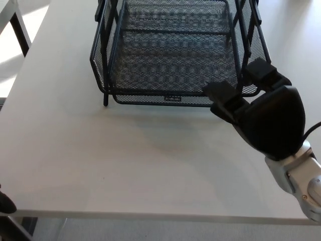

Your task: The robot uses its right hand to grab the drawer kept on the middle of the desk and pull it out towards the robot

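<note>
White desk [125, 165] bears a black mesh drawer [170, 55] whose near-right rim the right hand [261, 118] hooks, fingers spread; a loose hold could slip off.

Black wire-mesh drawer [173, 60] is sitting mid-desk, upright, sticking out past its frame's front, w/ small label on lower tray's front.
</note>
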Robot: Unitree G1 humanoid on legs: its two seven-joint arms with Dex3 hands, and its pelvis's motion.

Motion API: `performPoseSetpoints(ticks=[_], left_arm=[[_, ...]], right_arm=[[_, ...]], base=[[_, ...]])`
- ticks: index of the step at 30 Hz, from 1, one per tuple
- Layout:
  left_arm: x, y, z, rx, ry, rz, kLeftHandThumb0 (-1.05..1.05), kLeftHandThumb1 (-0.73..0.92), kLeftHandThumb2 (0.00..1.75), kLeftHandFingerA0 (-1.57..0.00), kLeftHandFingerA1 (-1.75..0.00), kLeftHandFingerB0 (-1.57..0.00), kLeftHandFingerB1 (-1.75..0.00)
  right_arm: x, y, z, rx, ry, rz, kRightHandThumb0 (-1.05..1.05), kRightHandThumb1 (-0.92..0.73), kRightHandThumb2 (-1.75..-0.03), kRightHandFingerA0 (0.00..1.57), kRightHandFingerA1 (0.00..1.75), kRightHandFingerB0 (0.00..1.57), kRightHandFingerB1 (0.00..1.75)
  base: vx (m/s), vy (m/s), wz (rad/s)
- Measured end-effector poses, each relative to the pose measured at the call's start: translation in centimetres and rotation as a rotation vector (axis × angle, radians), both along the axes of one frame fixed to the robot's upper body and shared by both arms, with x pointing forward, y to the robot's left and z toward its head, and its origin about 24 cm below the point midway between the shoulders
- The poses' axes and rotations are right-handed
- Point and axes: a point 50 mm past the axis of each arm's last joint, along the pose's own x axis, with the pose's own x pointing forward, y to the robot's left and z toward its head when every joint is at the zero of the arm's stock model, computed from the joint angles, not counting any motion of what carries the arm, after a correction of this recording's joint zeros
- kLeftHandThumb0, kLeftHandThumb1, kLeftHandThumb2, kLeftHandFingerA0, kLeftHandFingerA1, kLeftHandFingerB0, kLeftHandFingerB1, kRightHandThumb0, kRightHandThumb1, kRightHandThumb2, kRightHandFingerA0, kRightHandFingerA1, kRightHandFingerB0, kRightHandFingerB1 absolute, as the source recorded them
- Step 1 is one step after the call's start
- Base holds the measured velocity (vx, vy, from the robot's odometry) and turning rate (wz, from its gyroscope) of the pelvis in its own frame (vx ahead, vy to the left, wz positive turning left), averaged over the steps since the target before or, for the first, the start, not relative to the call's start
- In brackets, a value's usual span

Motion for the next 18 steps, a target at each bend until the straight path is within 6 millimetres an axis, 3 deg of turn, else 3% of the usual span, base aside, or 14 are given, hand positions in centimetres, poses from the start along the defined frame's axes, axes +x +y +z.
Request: performPoseSetpoints(ticks=[4, 9, 10, 12, 13, 14, 16, 17, 18], left_arm=[[0.00, 0.00, 0.00, 0.000, 0.000, 0.000, -0.28, 0.59, 0.57, -0.80, -0.88, -0.78, -0.60], [0.00, 0.00, 0.01, 0.000, 0.000, 0.000, -0.28, 0.58, 0.57, -0.81, -0.88, -0.79, -0.59], [0.00, 0.00, 0.01, 0.000, 0.000, 0.000, -0.27, 0.58, 0.57, -0.81, -0.87, -0.79, -0.58], [-0.01, 0.01, 0.01, 0.000, 0.000, 0.000, -0.27, 0.58, 0.58, -0.81, -0.88, -0.80, -0.58], [-0.01, 0.01, 0.00, 0.000, 0.000, 0.000, -0.28, 0.58, 0.57, -0.82, -0.89, -0.80, -0.59], [-0.01, 0.01, 0.01, 0.000, 0.000, 0.000, -0.27, 0.58, 0.57, -0.80, -0.87, -0.79, -0.58], [-0.01, 0.01, 0.00, 0.000, 0.000, 0.001, -0.28, 0.59, 0.57, -0.80, -0.87, -0.79, -0.58], [-0.01, 0.01, 0.00, -0.001, 0.000, 0.001, -0.28, 0.58, 0.57, -0.81, -0.89, -0.80, -0.59], [-0.02, 0.01, 0.00, -0.001, 0.000, 0.001, -0.28, 0.58, 0.57, -0.81, -0.90, -0.80, -0.60]], right_arm=[[-0.40, -0.07, -0.28, 0.003, 0.005, 0.001, -0.53, -0.57, -0.58, 1.01, 1.20, 0.94, 0.62], [-0.33, -0.15, -0.37, -0.001, 0.004, -0.007, -0.54, -0.56, -0.58, 0.99, 1.11, 0.93, 0.61], [-0.31, -0.14, -0.38, 0.000, 0.004, -0.008, -0.53, -0.59, -0.59, 0.88, 0.90, 0.80, 0.46], [-0.26, -0.09, -0.30, -0.005, 0.015, -0.014, -0.59, -0.66, -0.60, 0.54, 0.54, 0.35, 0.36], [-0.26, -0.03, -0.26, -0.007, 0.024, -0.015, -0.65, -0.64, -0.60, 0.41, 0.45, 0.24, 0.35], [-0.26, 0.04, -0.25, -0.011, 0.031, -0.017, -0.76, -0.65, -0.60, 0.14, 0.39, 0.07, 0.33], [-0.30, 0.23, -0.13, -0.017, 0.046, -0.021, -0.79, -0.63, -0.60, 0.09, 0.38, 0.04, 0.33], [-0.32, 0.34, -0.04, -0.019, 0.051, -0.023, -0.94, -0.56, -0.94, 0.08, 0.11, 0.00, 0.19], [-0.32, 0.41, 0.02, -0.020, 0.055, -0.024, -0.99, -0.57, -0.95, 0.00, 0.07, 0.00, 0.14]], base=[[0.00, 0.000, 0.00], [0.00, 0.000, 0.00], [0.00, 0.000, 0.00], [0.00, 0.000, 0.00], [0.00, 0.000, 0.00], [0.00, 0.000, 0.00], [0.00, 0.000, 0.00], [0.00, 0.000, 0.00], [0.00, 0.000, 0.00]])
